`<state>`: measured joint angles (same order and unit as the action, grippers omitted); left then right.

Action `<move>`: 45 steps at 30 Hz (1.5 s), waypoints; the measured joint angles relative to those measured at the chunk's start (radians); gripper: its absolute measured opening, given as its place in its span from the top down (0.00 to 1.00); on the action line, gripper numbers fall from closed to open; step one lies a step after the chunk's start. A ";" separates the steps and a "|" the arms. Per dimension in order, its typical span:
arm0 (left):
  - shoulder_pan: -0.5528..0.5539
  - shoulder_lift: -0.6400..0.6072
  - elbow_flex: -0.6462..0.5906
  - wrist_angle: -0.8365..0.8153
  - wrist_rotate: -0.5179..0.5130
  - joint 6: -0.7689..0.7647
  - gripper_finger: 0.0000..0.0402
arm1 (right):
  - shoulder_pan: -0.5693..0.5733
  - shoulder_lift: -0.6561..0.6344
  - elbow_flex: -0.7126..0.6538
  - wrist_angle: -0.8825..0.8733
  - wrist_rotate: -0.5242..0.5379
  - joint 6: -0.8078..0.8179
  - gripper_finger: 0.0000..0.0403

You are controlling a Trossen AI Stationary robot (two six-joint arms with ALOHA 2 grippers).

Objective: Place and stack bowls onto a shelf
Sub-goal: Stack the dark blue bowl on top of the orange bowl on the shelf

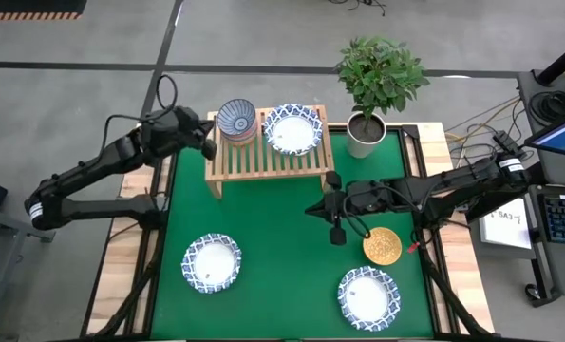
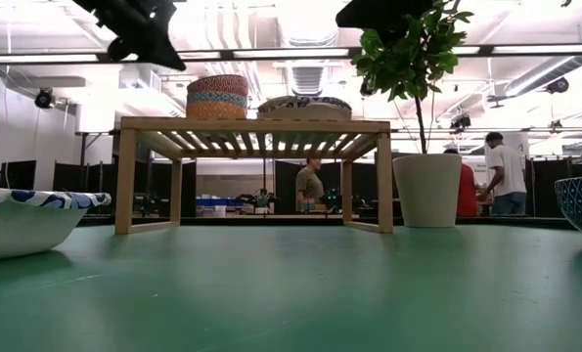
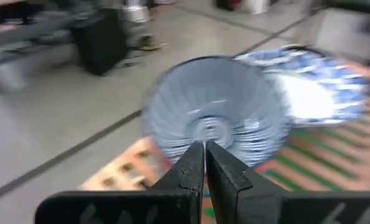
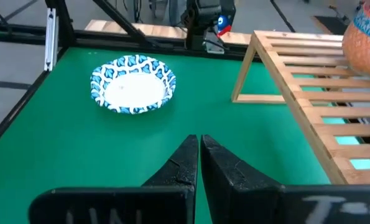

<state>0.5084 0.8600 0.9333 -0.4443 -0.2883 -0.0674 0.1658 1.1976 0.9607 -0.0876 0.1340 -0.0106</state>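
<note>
On the low light-wood slatted shelf (image 1: 268, 152) sit a stack of small patterned bowls (image 1: 236, 121) and a wide blue-rimmed white bowl (image 1: 292, 128); the left gripper (image 1: 206, 142), fingers pressed together and empty, hangs beside the stack, likely just clear of it, while the right gripper (image 1: 336, 231), equally closed, hovers before the shelf near the golden yellow bowl (image 1: 382, 246), probably its next pick.

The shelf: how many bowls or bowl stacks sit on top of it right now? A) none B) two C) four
B: the shelf carries a small stack of bowls at one end and a wide white bowl with a blue rim beside it.
</note>
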 joint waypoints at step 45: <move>-0.057 0.351 -0.011 0.560 0.059 0.050 1.00 | 0.000 0.003 -0.007 0.039 0.208 0.019 0.98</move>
<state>0.4509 1.2114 0.9222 0.1162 -0.2295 -0.0170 0.1658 1.2003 0.9537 -0.0483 0.3423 0.0082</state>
